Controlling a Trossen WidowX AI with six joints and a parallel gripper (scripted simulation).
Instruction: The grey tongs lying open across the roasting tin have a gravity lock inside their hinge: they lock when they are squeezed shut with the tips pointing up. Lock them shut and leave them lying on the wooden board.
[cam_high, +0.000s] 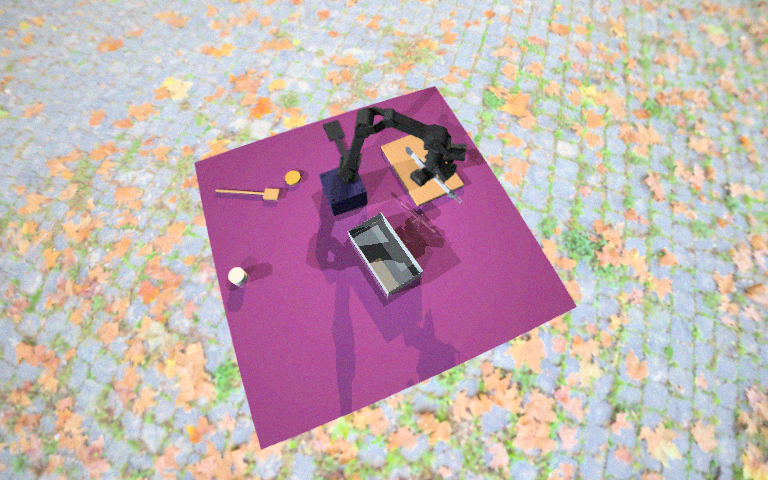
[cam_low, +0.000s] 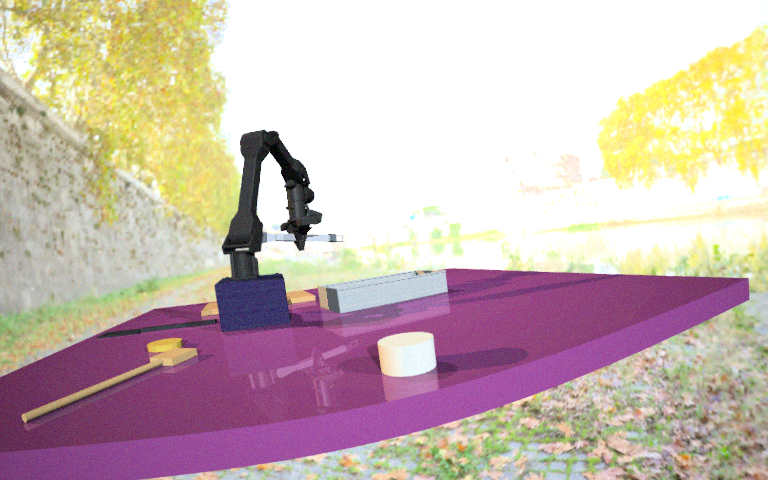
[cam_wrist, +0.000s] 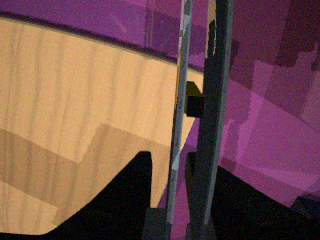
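Observation:
The grey tongs (cam_high: 453, 193) (cam_low: 331, 236) (cam_wrist: 215, 100) are held in the air, roughly level, well above the wooden board (cam_high: 396, 155) (cam_low: 303, 296) (cam_wrist: 75, 100). My gripper (cam_high: 433, 174) (cam_low: 300, 243) (cam_wrist: 167, 162) is shut on them, with its fingers on either side of the two arms. The arms run nearly side by side with a narrow gap in the wrist view. A small yellow and black block (cam_wrist: 194, 102) shows between them. I cannot tell whether the lock is engaged. The roasting tin (cam_high: 390, 278) (cam_low: 390, 291) stands apart, with no tongs across it.
The arm's navy base (cam_high: 342, 195) (cam_low: 252, 302) stands between the board and a wooden tool (cam_high: 271, 194) (cam_low: 175, 356). A yellow disc (cam_high: 292, 177) (cam_low: 164, 344) lies beside that tool. A white cylinder (cam_high: 237, 275) (cam_low: 406, 354) stands near the table edge. A dark flat tool (cam_high: 334, 131) lies behind the base.

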